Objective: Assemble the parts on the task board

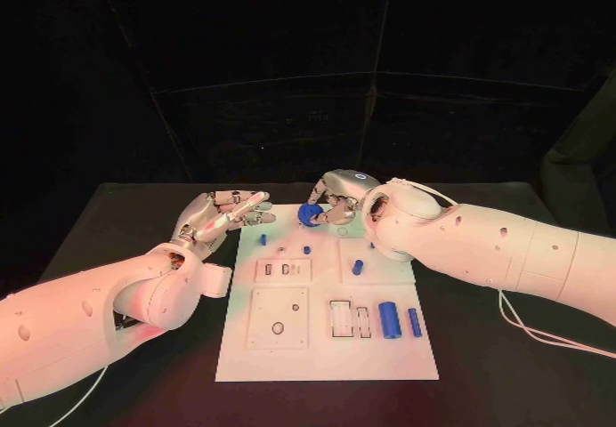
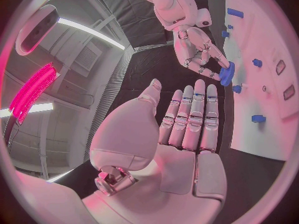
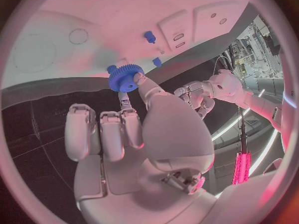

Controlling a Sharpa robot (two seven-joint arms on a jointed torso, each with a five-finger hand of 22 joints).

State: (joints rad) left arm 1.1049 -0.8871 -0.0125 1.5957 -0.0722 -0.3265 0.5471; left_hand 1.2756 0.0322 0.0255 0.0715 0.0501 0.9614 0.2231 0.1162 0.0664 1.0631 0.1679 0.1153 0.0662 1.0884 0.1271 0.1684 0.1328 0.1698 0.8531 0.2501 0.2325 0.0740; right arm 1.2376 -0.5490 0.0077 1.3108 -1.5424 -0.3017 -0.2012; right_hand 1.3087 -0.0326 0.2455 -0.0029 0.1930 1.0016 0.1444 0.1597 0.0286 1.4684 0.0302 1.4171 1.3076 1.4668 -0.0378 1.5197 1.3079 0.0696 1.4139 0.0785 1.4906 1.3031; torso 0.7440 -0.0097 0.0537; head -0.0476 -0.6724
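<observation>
Blue toothed gear wheel [image 1: 310,215], a small plastic disc, sits pinched in the fingertips of our right hand [image 1: 336,201] over the far edge of the white task board [image 1: 326,356]; the right wrist view shows the same gear [image 3: 125,78] caught between the thumb and one finger, our other fingers curled below it.

Our left hand [image 1: 229,213] holds nothing, its fingers straight and side by side, palm turned sideways beside the board's far left corner, near the gear but apart from it. From the left wrist view [image 2: 187,119] we see that flat open palm with the right hand and gear [image 2: 226,73] beyond it.

On the board we count two blue cylinders [image 1: 389,319] lying side by side at the near right, the thicker one to the left of the thinner one [image 1: 415,322]. Nearer the far edge we see several small blue pegs: one at the left [image 1: 263,238], one in the middle [image 1: 307,249], others at the right [image 1: 358,265]. We also see several rectangular recesses and two round holes in the raised white plates. The board lies on the black table [image 1: 514,374].
</observation>
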